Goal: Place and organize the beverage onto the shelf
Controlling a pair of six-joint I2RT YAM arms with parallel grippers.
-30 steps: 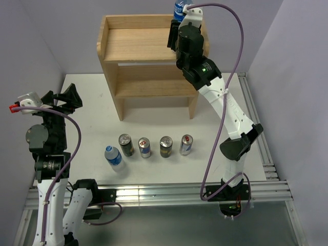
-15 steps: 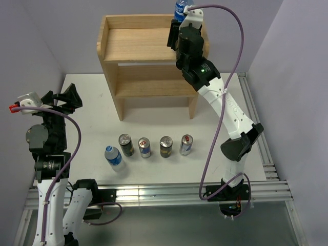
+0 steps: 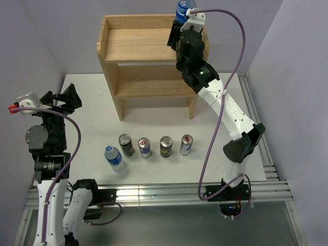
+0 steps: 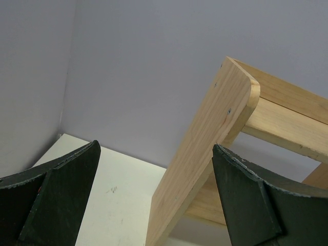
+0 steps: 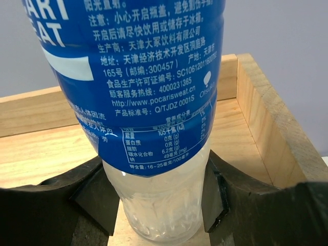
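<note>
The light wooden shelf [image 3: 138, 38] stands at the back of the table. My right gripper [image 3: 180, 23] is shut on a blue-labelled bottle [image 3: 182, 9] and holds it upright over the right end of the shelf's top board. In the right wrist view the bottle [image 5: 154, 102] fills the frame between my fingers [image 5: 92, 197], its base just above the board [image 5: 46, 154], near the right rim [image 5: 266, 128]. My left gripper [image 3: 64, 97] is open and empty at the left of the table. The left wrist view shows the shelf's side panel [image 4: 205, 159].
On the white table a second small bottle [image 3: 114, 155] and several cans stand in a row near the front: one dark [image 3: 126, 144], one with a red top [image 3: 145, 147], one brown [image 3: 165, 146], one silver [image 3: 186, 144]. Purple walls enclose the table.
My right arm has stayed almost still with the bottle over the shelf's top board. The left arm has not moved.
</note>
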